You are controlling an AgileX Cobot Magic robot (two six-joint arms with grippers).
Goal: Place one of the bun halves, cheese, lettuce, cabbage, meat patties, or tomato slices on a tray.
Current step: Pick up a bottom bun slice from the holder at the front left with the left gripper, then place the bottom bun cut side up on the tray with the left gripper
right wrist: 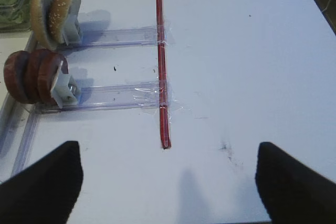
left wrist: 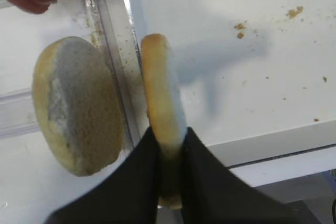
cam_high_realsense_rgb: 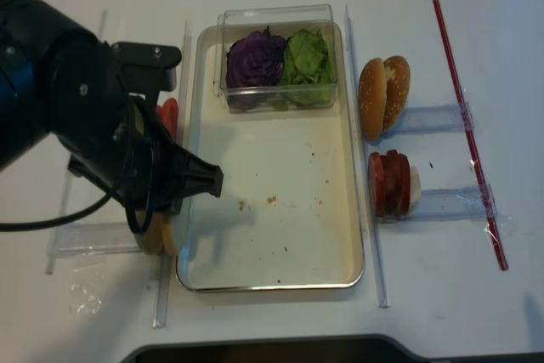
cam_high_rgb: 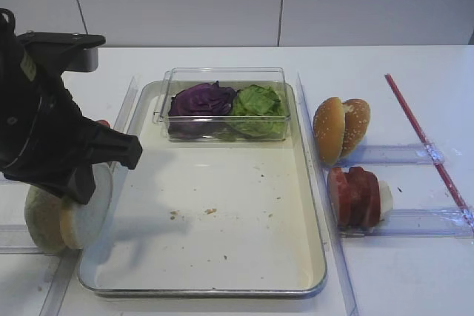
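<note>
My left gripper (left wrist: 170, 136) is shut on a pale bun half (left wrist: 161, 90), held on edge right above the left rim of the tray (cam_high_rgb: 222, 260). From above, this bun half (cam_high_rgb: 95, 201) shows its white cut face toward the tray, under the black left arm. A second bun half (left wrist: 79, 106) stands just left of it, outside the tray. Purple cabbage (cam_high_rgb: 200, 100) and green lettuce (cam_high_rgb: 259, 101) lie in a clear box at the tray's far end. Red-brown meat patties (right wrist: 34, 74) stand in a rack to the right. My right gripper (right wrist: 168, 182) is open over bare table.
Two sesame-seeded bun halves (cam_high_rgb: 341, 127) stand on edge in a clear rack right of the tray. A red strip (right wrist: 160, 61) is taped along the table at the right. Red slices (cam_high_realsense_rgb: 167, 113) show left of the tray, behind the left arm. Crumbs dot the tray floor.
</note>
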